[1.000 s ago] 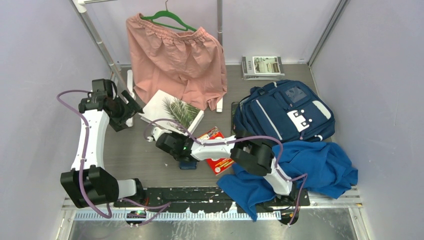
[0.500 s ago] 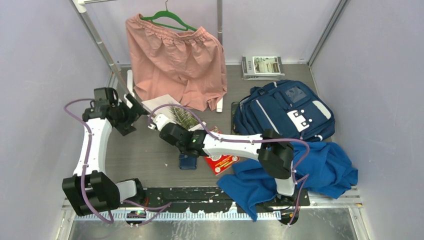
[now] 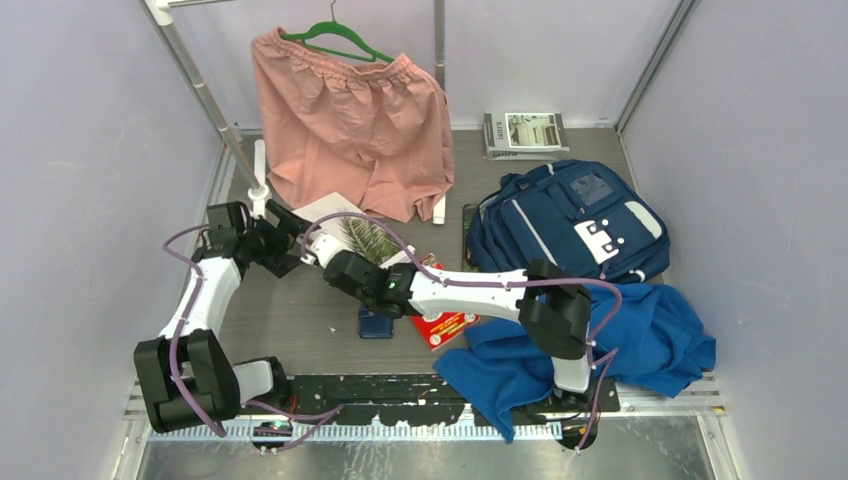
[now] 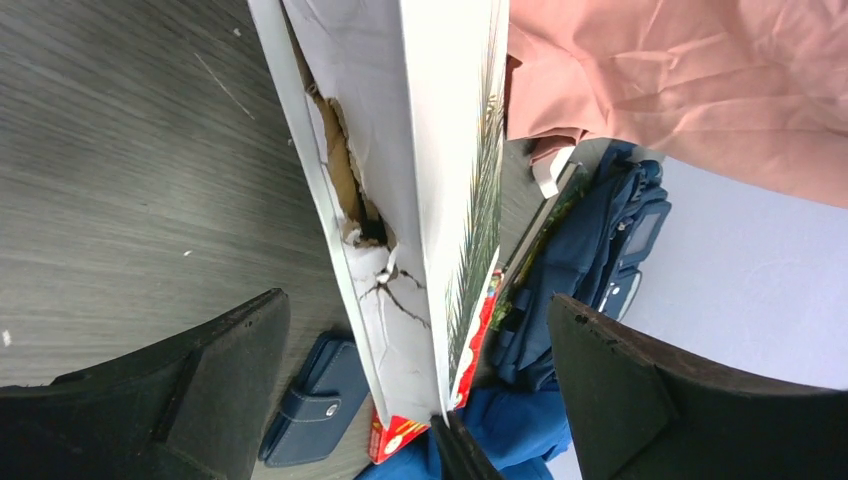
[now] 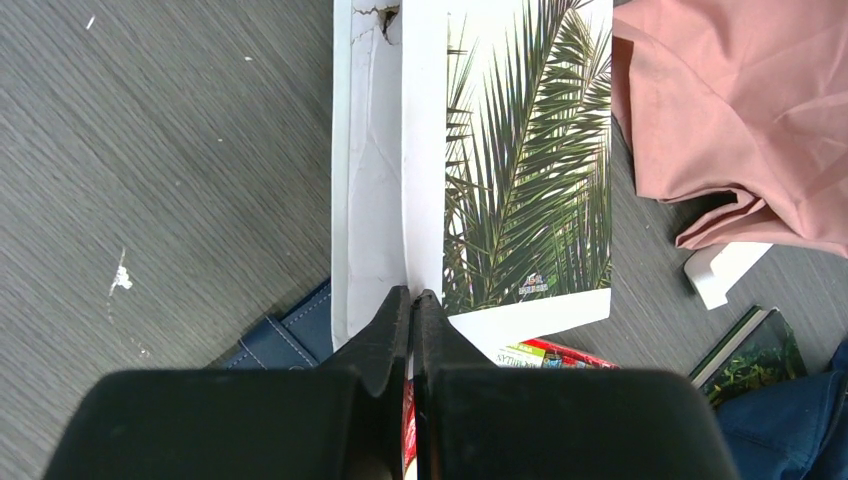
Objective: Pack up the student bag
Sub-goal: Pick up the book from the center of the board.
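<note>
Navy student bag (image 3: 570, 220) lies far right of both hands: right hand (image 5: 412, 296) clamps the palm-print book (image 5: 520, 170), left hand (image 3: 282, 240) gapes

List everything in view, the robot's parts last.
student bag: one, navy, back right.
cloth: one, royal blue, crumpled in front of the bag.
shorts: one pair, pink, hanging at the back.
palm-leaf book: one, white and green, centre left, spine torn.
wallet: one, navy, centre.
red packet: one, beside the wallet.
booklets: small stack, grey-white, back.
left gripper: black, open, a jaw on either side of the book.
right gripper: black, shut on the book's edge.
</note>
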`<state>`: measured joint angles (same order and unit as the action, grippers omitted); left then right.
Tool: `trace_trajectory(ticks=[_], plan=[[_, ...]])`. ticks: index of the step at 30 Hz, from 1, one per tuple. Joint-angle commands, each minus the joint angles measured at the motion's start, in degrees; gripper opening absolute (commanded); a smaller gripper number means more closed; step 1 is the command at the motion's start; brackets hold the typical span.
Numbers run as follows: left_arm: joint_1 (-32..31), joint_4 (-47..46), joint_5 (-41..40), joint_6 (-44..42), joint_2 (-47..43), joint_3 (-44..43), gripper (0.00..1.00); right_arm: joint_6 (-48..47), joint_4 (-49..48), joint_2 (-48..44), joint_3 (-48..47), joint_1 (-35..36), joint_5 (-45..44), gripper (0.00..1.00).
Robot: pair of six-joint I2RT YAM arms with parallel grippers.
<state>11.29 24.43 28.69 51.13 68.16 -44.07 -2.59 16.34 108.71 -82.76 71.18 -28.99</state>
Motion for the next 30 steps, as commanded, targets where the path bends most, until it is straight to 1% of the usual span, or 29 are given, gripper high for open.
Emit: trace_trajectory(ticks=[1,8,14,20,21,23,24,26,27,28,29,30], plan=[[0.31,-10.95,4.84,3.42,1.42,2.90,1.00,2.55,-1.63,-4.85,0.49,-0.01,1.85,0.01],[0.32,-12.57,3.97,2.81,1.33,4.96,1.00,4.15,-1.68,-5.99,0.72,-0.03,2.78,0.01],[0.24,-22.33,6.53,5.97,6.22,7.03,1.00,4.30,-1.34,-7.50,1.29,0.01,3.72,0.01],[-0.15,-26.43,8.01,6.65,9.69,6.16,0.99,5.48,-0.74,-8.63,1.51,-0.01,6.04,0.01],[-0.19,-26.49,8.22,6.77,9.93,6.04,0.97,5.57,-0.66,-8.66,1.36,-0.01,6.22,0.01],[-0.19,-26.47,8.63,6.94,9.87,5.78,0.89,5.51,-0.13,-8.64,1.10,0.01,6.39,0.01],[-0.21,-26.41,8.68,6.94,9.50,5.76,0.82,5.49,0.49,-8.56,0.86,-0.01,6.40,0.01],[-0.21,-24.85,7.95,6.80,8.12,5.57,0.66,5.19,1.87,-8.28,0.06,0.04,6.46,0.01],[-0.21,-23.03,7.36,6.40,7.52,5.16,0.55,5.04,2.52,-8.16,-0.21,-0.02,6.69,0.01],[-0.21,-21.39,6.99,5.88,6.92,4.69,0.46,4.91,3.04,-8.19,-0.48,0.01,6.81,0.05],[-0.20,-19.77,6.58,5.38,6.33,4.17,0.41,4.81,3.58,-8.32,-0.66,-0.04,6.91,0.15],[-0.21,-18.34,6.17,4.82,5.64,3.69,0.35,4.56,4.04,-8.52,-0.73,0.00,6.93,0.31]])
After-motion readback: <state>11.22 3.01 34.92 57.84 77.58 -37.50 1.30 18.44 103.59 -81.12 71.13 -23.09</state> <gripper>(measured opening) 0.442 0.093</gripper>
